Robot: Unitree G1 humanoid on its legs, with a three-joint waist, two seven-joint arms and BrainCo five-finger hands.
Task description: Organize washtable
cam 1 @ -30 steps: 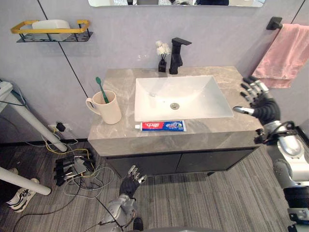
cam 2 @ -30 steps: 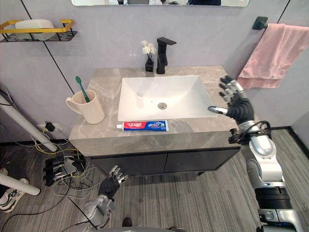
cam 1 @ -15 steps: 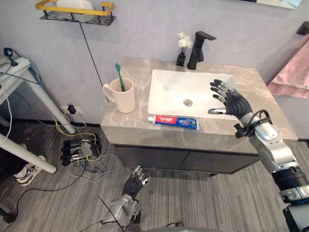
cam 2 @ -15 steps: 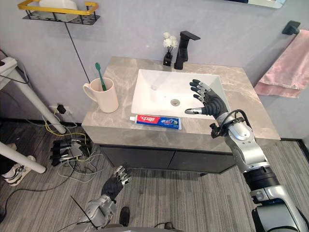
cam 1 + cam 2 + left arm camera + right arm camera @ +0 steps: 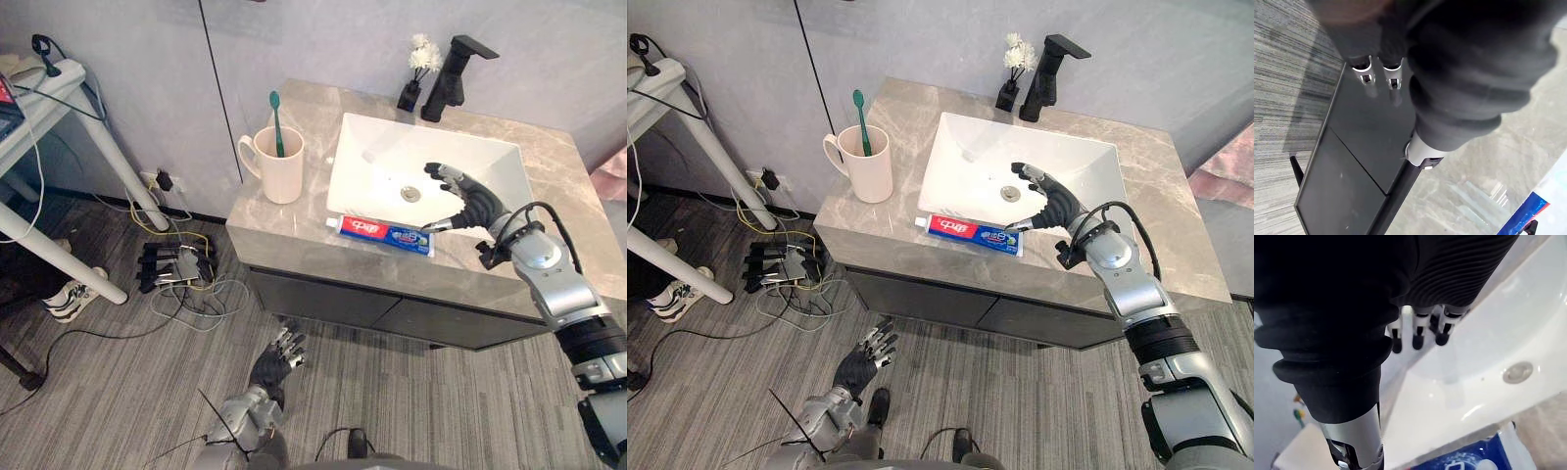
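1. Reaching for the toothpaste tube looks like the step in hand. The right hand hovers over the front rim of the sink, fingers loosely spread and grasping nothing. Its thumb points down at the tube's right end, and I cannot tell whether it touches.
2. The tube lies flat on the narrow front strip of the counter, between the sink and the counter's edge and roughly parallel to that edge.
3. To grasp it well, the hand should shift toward the middle of the tube rather than its end. Fingers should go on the sink side and the thumb on the edge side, closing across the tube's width.
4. The tube is probably soft and low, so the tips need to reach counter level before closing. Any push toward the edge could slide it off.
5. A cup holding a green toothbrush stands at the counter's left, well apart from the tube, and is a likely destination.
6. The left hand hangs low above the floor, fingers relaxed and empty.
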